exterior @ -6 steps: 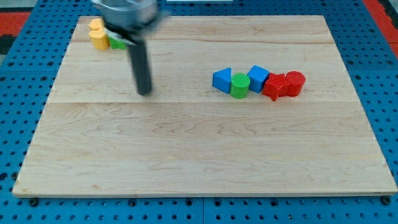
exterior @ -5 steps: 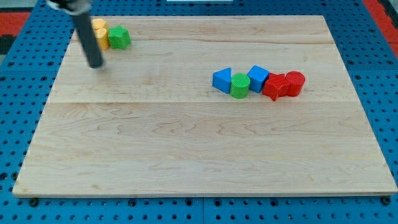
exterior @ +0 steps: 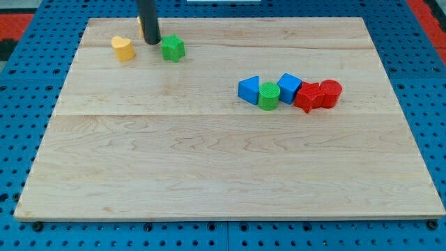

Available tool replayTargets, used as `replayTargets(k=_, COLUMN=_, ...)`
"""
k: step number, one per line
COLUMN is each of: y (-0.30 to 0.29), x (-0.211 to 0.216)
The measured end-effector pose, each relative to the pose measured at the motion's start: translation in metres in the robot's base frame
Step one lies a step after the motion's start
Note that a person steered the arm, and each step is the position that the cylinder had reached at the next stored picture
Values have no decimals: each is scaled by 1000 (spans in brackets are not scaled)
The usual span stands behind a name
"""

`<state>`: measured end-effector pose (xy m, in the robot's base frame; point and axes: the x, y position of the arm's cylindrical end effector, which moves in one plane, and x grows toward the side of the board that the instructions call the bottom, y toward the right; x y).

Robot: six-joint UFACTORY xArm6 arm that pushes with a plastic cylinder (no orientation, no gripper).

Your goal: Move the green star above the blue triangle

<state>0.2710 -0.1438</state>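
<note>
The green star (exterior: 173, 48) lies near the board's top left. My tip (exterior: 151, 41) is just to its left, slightly above, close to touching it. The blue triangle (exterior: 248, 90) sits at the view's middle right, well to the right of and below the star. A green cylinder (exterior: 268, 95) touches the triangle's right side.
A yellow heart (exterior: 123, 48) lies left of my tip. Another yellow block (exterior: 141, 26) is mostly hidden behind the rod. A blue cube (exterior: 289, 87), a red star (exterior: 307, 97) and a red cylinder (exterior: 330, 93) line up right of the green cylinder.
My tip swung from the board's left edge to between the yellow blocks and the green star. The star slid right and slightly down. The yellow heart shifted apart from the other yellow block.
</note>
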Motion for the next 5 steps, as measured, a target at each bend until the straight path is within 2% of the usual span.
replayTargets(k=1, y=75, x=27)
replayTargets(k=2, y=113, x=21)
replayTargets(k=3, y=80, x=-10)
replayTargets(k=4, y=159, x=-26)
replayTargets(k=5, y=212, x=14)
